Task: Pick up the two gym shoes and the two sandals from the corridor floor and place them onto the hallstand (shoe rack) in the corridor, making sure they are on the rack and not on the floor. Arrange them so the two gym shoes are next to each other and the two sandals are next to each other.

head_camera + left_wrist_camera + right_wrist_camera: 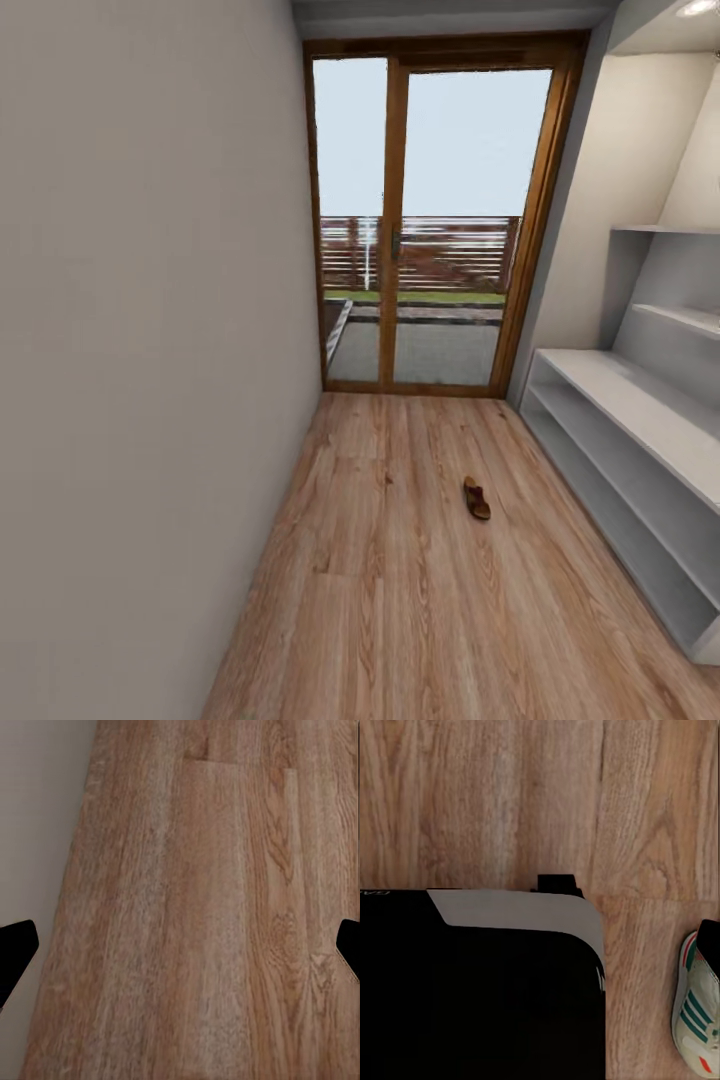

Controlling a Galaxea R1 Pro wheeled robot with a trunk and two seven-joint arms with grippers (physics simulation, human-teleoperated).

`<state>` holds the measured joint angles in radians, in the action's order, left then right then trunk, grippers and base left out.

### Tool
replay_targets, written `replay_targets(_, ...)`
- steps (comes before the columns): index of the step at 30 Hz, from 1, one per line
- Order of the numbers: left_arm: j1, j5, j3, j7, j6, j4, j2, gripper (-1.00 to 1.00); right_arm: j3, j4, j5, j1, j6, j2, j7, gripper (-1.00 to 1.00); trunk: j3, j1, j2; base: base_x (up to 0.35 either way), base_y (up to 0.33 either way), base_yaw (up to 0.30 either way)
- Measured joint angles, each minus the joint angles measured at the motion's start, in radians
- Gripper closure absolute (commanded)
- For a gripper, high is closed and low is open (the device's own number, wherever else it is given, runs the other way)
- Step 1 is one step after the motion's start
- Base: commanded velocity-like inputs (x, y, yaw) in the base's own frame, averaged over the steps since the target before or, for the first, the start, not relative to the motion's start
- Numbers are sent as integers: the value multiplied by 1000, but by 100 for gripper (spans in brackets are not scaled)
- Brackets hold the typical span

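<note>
The fingertips [16,952] are flat black shapes with slanted corners. The base [480,990] is a big black block with a rounded corner, a pale grey band on top and a small black tab.

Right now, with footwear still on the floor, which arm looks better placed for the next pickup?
Probably the right. Its wrist camera looks down at a gym shoe lying on the corridor floor close by, while the left gripper, fingers wide apart, has only bare planks below it. The sandal lies farther ahead.
</note>
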<state>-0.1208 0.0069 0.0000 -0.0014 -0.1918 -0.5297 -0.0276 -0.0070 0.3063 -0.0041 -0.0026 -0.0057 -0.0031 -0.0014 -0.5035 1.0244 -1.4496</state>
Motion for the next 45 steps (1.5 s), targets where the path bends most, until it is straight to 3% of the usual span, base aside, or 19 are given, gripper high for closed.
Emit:
replay_targets(16, 0, 0, 0, 0, 0, 0, 0, -100, 0, 0, 0, 0, -1, 0, 0, -100, 0, 0, 0, 348, 0, -220)
replay_targets(45, 0, 0, 0, 0, 0, 0, 0, -100, 0, 0, 0, 0, 0, 0, 0, -100, 0, 0, 0, 348, 0, -8)
